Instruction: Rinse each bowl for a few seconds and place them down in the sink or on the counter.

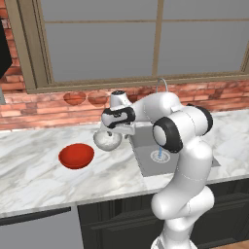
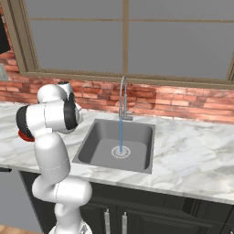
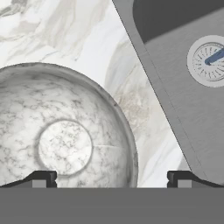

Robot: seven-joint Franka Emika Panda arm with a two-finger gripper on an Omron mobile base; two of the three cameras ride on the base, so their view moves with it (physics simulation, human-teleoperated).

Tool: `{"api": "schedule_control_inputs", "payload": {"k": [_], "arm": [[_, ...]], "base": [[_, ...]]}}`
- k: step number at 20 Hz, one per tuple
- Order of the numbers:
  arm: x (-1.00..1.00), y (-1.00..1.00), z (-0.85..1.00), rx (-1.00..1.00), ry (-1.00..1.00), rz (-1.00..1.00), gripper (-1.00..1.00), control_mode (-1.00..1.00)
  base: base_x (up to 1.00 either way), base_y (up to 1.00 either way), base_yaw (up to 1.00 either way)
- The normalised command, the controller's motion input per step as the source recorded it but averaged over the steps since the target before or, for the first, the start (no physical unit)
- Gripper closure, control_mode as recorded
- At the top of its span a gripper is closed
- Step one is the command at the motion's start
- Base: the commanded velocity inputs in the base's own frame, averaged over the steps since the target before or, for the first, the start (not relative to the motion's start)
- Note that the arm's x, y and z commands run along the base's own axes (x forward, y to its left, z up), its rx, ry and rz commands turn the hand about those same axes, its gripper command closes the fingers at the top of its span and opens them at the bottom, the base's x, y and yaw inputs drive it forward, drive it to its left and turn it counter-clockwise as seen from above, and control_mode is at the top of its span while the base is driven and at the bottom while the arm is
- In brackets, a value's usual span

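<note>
Directly beneath the jaws, the white, grey-speckled round bowl (image 3: 65, 140) sits upright on the white marble surface with grey veining (image 3: 65, 26); its rim lies between the two dark fingertips (image 3: 41, 178), which stand spread wide and, as far as the hand view allows, touch nothing. White Franka arm's two-finger gripper (image 3: 111, 179) hangs over this bowl, just beside the left edge of the grey rectangular metal sink (image 2: 114, 146). Beyond the jaws on the sink side, a thin blue stream of water (image 2: 120, 132) falls from the tall curved steel faucet (image 2: 122, 98) onto the round silver drain (image 3: 208, 61). On the opposite side of the jaws, well apart from the speckled bowl, the wide, shallow glossy red bowl (image 1: 76, 155) rests upright on the same surface. Behind both bowls runs a red brick wall (image 1: 48, 109) below a large framed window (image 1: 146, 39).
</note>
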Motion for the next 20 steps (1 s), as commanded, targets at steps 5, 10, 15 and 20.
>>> {"api": "schedule_control_inputs", "payload": {"k": [5, 10, 15, 20], "arm": [[0.0, 0.0, -0.21, 0.0, -0.03, 0.03, -1.0, -1.0], [0.0, 0.0, -0.21, 0.0, -0.04, 0.03, -1.0, -1.0], [0.03, 0.0, -0.2, 0.0, -0.05, 0.01, -1.0, -1.0], [0.06, 0.0, -0.22, 0.0, -0.04, 0.01, -1.0, -1.0]], "base": [[0.0, 0.0, 0.0], [0.0, 0.0, 0.0], [0.0, 0.0, 0.0], [0.0, 0.0, 0.0]]}}
